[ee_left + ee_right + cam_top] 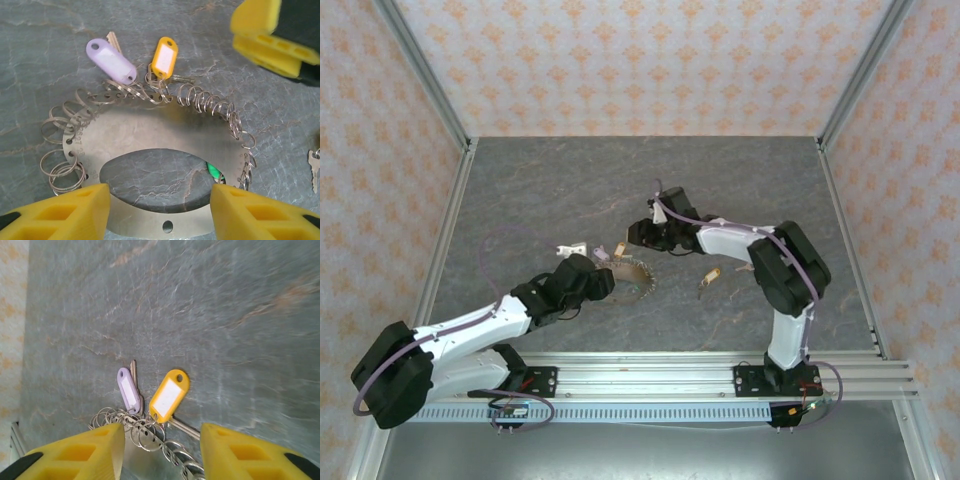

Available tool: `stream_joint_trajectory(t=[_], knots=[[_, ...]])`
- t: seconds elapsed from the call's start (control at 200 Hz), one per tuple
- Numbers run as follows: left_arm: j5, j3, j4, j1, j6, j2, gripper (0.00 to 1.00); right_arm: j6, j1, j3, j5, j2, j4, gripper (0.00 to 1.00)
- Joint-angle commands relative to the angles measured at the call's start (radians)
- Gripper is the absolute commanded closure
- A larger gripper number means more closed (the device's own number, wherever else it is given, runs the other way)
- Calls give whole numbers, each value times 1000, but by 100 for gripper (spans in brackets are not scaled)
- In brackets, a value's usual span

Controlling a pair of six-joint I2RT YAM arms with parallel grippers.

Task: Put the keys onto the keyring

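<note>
L gripper (pixel 160 197) open astride keyring (pixel 150 125), hovering above it; R gripper (pixel 161 435) open over yellow key (pixel 169 395) at keyring's 12 o'clock.

Tagged keys (pixel 164 56) seemingly on flat keyring (pixel 150 131)

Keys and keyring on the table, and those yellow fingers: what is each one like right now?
keyring: flat on the table, small loops round its edge.
purple-tag key: lying at the keyring's edge, seemingly hooked on.
yellow-tag key: same, beside the purple one.
loose key: on the table, apart from the keyring.
left fingers: open, over the keyring.
right fingers: open, holding nothing.
</note>
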Motion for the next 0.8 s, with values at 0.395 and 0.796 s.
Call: stream_joint_trajectory(t=[0.395, 0.796], knots=[[55, -101, 167, 12, -260, 93, 44, -83, 35, 69, 22, 115, -150, 61], [66, -21, 238, 12, -247, 242, 51, -29, 39, -135, -6, -3, -59, 65]])
